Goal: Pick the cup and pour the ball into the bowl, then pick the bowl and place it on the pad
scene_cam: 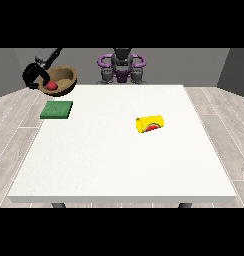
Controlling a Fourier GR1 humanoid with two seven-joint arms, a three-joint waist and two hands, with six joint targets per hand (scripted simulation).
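Round brown wooden-looking bowl [60, 80] held aloft past the white counter's [124, 150] far corner at the view's left, small red ball [52, 85] inside. Likely rigid and light; its rim seems the natural hold. Black hand at the view's left [33, 76] has its fingers curled round the bowl's rim. Flat green square pad [57, 109] lies just below. Yellow cup [150, 124] on its side mid-counter.

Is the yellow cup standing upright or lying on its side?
Lying on its side. The yellow cup rests lengthwise on the table. The red ball is already in the bowl.
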